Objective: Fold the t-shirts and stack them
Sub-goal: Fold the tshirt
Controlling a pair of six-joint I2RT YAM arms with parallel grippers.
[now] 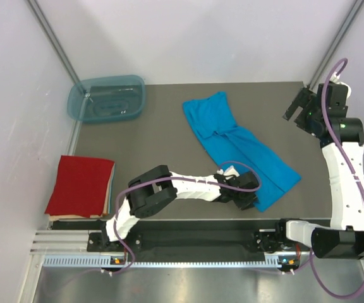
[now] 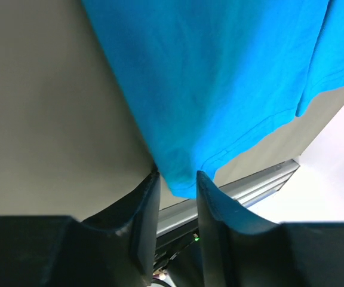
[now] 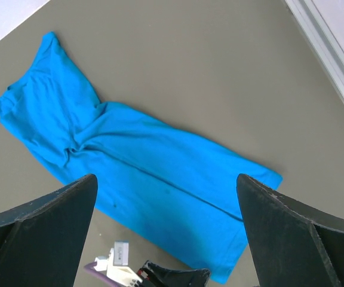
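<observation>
The turquoise-blue t-shirt (image 1: 239, 142) lies folded into a long strip running diagonally across the table's middle; it also shows in the right wrist view (image 3: 148, 173). Its near corner (image 2: 181, 179) sits between the fingertips of my left gripper (image 2: 177, 176), whose jaws stand partly apart on either side of the cloth. In the top view the left gripper (image 1: 253, 199) is low at that corner, near the table's front edge. My right gripper (image 1: 294, 107) hangs wide open high at the back right, with nothing in it (image 3: 166, 179). The red t-shirt (image 1: 81, 185) lies as a flat rectangle at the front left.
A translucent blue-green tub (image 1: 106, 99) stands at the back left corner. The red shirt rests on a thin pale layer at the table's left edge. A metal rail (image 1: 188, 240) runs along the front edge, close in front of the left gripper.
</observation>
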